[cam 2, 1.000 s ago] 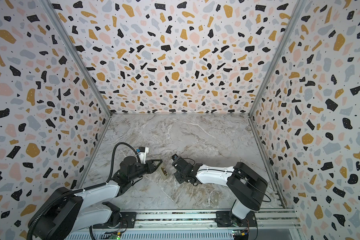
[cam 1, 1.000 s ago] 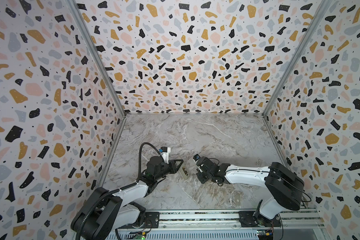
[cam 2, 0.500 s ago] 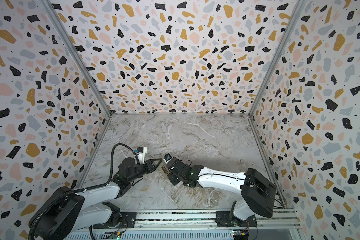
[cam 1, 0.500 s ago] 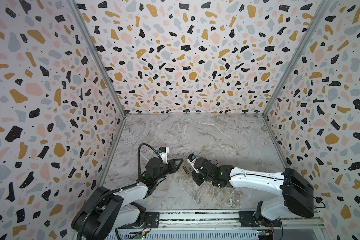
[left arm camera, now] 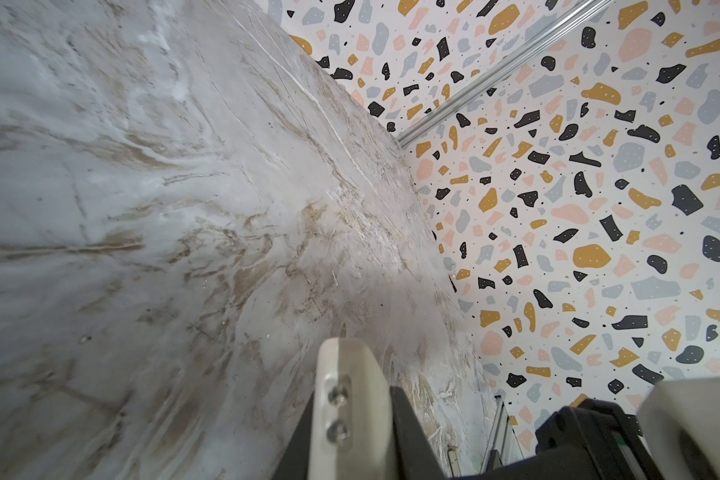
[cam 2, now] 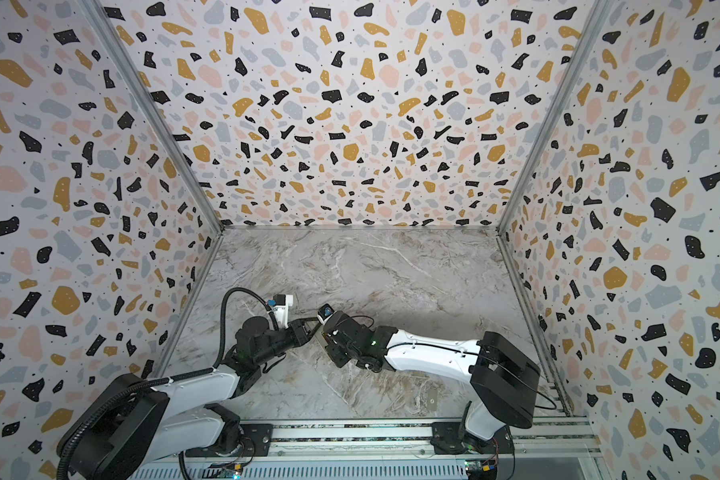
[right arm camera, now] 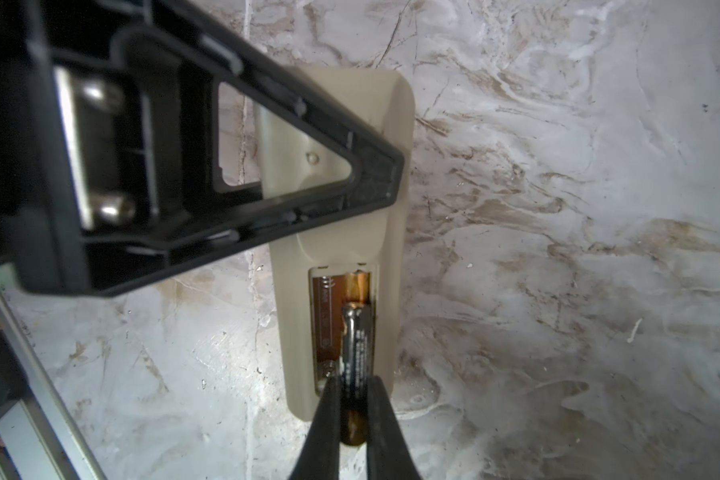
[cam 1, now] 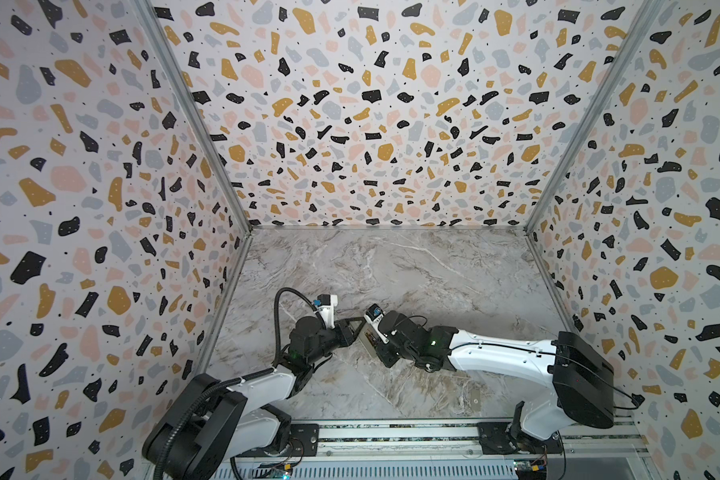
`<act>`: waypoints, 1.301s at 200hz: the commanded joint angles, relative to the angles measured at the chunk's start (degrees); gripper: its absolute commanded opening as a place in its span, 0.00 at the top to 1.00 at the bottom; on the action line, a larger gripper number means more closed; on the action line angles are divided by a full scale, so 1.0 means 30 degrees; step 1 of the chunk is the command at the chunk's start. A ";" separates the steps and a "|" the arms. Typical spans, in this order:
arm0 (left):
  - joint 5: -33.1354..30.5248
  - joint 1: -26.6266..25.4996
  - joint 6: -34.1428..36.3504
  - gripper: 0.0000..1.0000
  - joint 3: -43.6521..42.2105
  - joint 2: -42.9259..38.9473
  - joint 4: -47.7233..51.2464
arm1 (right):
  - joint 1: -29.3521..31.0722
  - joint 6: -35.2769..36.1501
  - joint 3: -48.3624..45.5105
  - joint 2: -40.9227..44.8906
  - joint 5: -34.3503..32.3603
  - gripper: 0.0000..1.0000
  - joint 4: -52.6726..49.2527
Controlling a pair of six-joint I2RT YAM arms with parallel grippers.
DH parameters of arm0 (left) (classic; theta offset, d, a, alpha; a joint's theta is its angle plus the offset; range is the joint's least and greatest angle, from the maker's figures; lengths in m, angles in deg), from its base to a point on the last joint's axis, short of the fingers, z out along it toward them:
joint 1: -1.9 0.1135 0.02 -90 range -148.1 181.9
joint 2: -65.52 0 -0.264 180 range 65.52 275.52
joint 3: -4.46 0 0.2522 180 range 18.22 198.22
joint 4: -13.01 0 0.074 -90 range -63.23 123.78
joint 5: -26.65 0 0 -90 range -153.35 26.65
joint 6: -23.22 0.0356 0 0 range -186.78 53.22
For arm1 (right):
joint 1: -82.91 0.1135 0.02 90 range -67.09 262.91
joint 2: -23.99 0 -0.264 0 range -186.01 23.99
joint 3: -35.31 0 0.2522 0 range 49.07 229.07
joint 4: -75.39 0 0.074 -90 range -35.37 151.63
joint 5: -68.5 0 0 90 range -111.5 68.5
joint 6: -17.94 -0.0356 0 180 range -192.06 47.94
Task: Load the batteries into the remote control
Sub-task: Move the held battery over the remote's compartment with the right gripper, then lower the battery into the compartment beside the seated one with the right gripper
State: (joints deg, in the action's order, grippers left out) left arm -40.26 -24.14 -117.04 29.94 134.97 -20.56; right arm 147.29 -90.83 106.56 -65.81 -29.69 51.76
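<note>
Near the front middle of the marble desk (cam 1: 391, 270), the remote control (cam 1: 366, 337) is held between the two arms, its plain pale back turned up and its battery bay (right arm camera: 341, 328) uncovered. The left hand (right arm camera: 387, 178) is clamped on the remote's upper part. In the right wrist view a black triangular finger crosses its back, and in the left wrist view its pale rounded end (left arm camera: 350, 374) pokes out between the black fingers. The remote is lifted off the desk. The right hand (right arm camera: 354, 380) is closed on one battery (right arm camera: 356, 345), gripping it near its rear gold end. The battery's front end is inside the bay, in the slot nearer the remote's long edge, and its rear end reaches past the end of the remote. The neighbouring slot shows a bare copper-brown floor and a spring. A small flat grey cover piece (cam 1: 474, 395) lies on the desk well apart, near the front rail by the right arm's base.
</note>
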 commanded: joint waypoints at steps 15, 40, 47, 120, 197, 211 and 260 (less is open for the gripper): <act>0.0283 0.0068 -0.0283 1.00 -0.0159 -0.0256 -0.1896 | 0.0106 0.0288 0.0824 0.0029 0.0198 1.00 -0.0240; 0.0372 0.0070 -0.0758 1.00 -0.0184 -0.0159 -0.2148 | 0.0161 0.0403 0.1000 -0.0203 0.0311 1.00 -0.0293; 0.0379 0.0067 -0.0834 1.00 -0.0210 -0.0128 -0.2295 | 0.0169 0.0424 0.1046 -0.0307 0.0350 1.00 -0.0294; 0.0582 0.0071 -0.1418 1.00 -0.0420 -0.0035 -0.3048 | 0.0191 0.0554 0.1566 -0.0880 0.0188 1.00 -0.0591; 0.1476 0.0067 -0.2922 1.00 -0.0649 0.1145 -0.5526 | 0.0219 0.0654 0.1932 -0.0740 0.0118 0.87 -0.0979; 0.1562 0.0068 -0.3164 1.00 -0.0630 0.1405 -0.5965 | 0.0245 0.0666 0.1929 -0.0639 0.0058 0.86 -0.1074; 0.1777 0.0046 -0.3396 1.00 -0.0453 0.1726 -0.6228 | 0.0307 0.0657 0.1782 -0.0275 -0.0168 0.84 -0.1301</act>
State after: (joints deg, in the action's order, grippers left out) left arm -38.43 -23.66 -125.13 28.00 140.50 -31.29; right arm 147.83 -89.47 110.41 -68.31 -29.27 48.83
